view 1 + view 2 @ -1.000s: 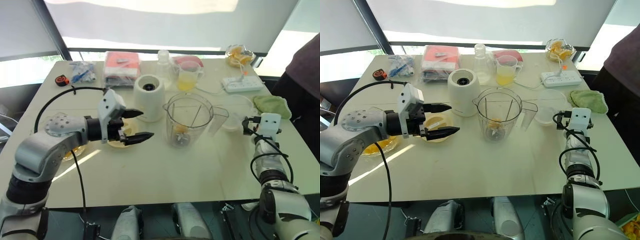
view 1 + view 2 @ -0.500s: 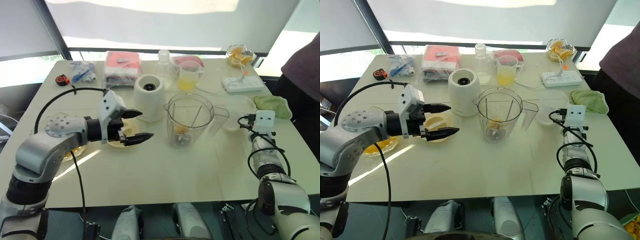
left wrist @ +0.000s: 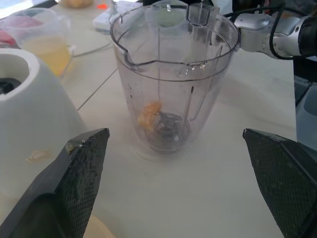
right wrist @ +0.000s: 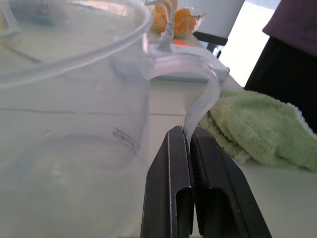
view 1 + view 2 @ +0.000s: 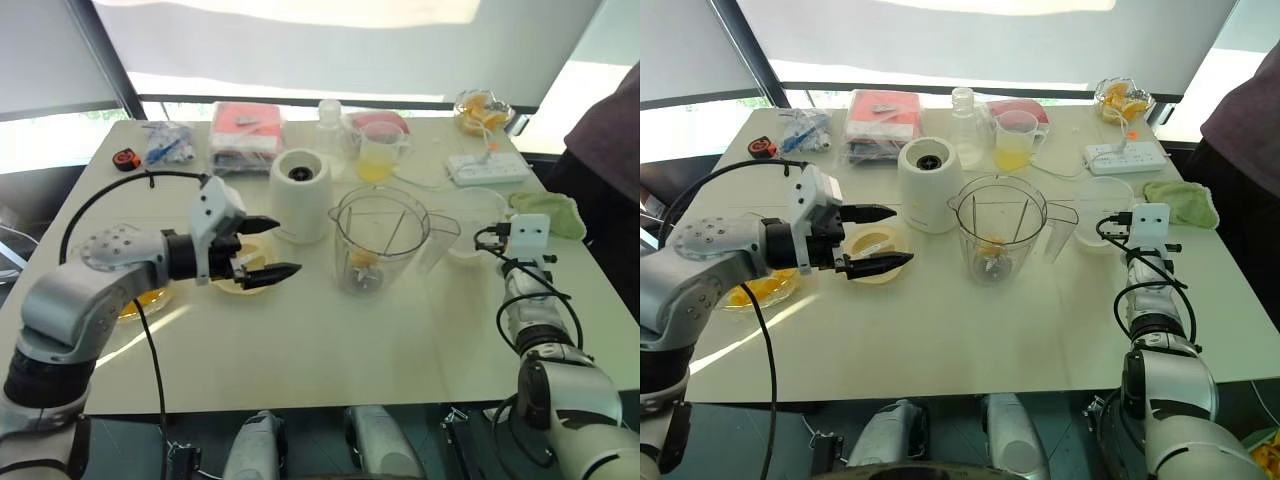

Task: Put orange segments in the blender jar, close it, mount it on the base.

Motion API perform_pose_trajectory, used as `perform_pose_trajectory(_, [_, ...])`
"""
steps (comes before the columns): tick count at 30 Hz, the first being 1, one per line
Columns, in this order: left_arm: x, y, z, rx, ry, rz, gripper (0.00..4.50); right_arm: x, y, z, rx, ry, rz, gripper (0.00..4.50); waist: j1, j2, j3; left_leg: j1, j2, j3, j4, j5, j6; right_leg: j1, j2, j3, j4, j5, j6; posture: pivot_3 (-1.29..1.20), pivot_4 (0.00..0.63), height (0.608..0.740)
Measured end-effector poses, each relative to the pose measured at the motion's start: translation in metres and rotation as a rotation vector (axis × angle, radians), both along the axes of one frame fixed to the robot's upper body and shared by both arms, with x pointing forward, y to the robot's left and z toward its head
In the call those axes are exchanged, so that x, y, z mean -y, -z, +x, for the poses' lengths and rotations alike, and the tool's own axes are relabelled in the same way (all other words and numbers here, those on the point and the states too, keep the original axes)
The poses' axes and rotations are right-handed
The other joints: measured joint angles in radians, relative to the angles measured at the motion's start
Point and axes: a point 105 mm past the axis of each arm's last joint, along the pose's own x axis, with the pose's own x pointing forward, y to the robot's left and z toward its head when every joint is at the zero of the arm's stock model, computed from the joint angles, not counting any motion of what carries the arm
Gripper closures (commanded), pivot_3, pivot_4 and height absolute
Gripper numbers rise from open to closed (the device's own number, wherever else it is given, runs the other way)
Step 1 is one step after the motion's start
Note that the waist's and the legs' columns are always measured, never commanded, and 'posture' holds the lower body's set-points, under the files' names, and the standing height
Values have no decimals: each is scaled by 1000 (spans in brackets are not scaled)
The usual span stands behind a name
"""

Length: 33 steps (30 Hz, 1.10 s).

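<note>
Head view: our left gripper [image 5: 288, 247], spread and empty, hovers to the left of the blender jar [image 5: 380, 240] standing mid-table. Left wrist: one orange segment [image 3: 148, 113] lies inside. Right wrist: our right gripper [image 4: 190, 133] pinches the clear lid [image 4: 74, 124] by its tab; lifting likely comes next.

Bright backlit window glare, soft shadows, sharp

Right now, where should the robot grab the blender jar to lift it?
Its handle, from the robot's right: the blender jar stands upright with the handle sticking out that way. The right tool is shut on a clear container, so it must let go first.
</note>
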Motion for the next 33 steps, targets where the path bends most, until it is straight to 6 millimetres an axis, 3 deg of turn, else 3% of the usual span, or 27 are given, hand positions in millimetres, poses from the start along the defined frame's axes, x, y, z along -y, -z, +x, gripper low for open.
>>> perform_pose_trajectory(3, [-3,-6,5,7,-4,-4,0,3,-38,9,72,-36,-30,4444,-3,3,3,0,0,1,0,0,0,0,0,0,0,0,0,0,150,740])
perform_pose_trajectory(5, [-2,-7,4,8,11,-5,0,4,-79,14,140,-75,-87,4444,-3,5,5,0,0,1,-1,0,0,-1,0,0,0,0,1,0,150,740])
perform_pose_trajectory(9, [1,-10,3,10,28,-9,0,-2,-141,14,242,-147,-181,4444,1,4,6,0,1,-1,-3,0,0,-2,1,-2,0,0,1,0,150,740])
perform_pose_trajectory(18, [4,-14,4,4,42,-32,0,-45,-207,0,263,-376,-433,4444,3,4,7,-1,1,0,-3,0,0,-2,0,-1,0,0,1,0,150,740])
perform_pose_trajectory(22, [5,-13,6,8,36,-43,0,-62,-221,-10,283,-419,-523,4444,4,4,7,-1,1,-1,-3,0,0,-2,0,-2,0,0,1,0,150,740])
perform_pose_trajectory(28, [6,-8,12,-1,34,-54,0,-94,-205,-19,222,-544,-624,4444,10,4,7,-1,1,0,-3,0,0,-2,0,-1,0,0,1,0,150,740])
perform_pose_trajectory(33, [8,-4,14,-7,39,-52,0,-107,-210,-29,221,-586,-681,4444,28,4,7,-1,1,0,-3,0,0,-3,0,-1,0,0,1,0,150,740])
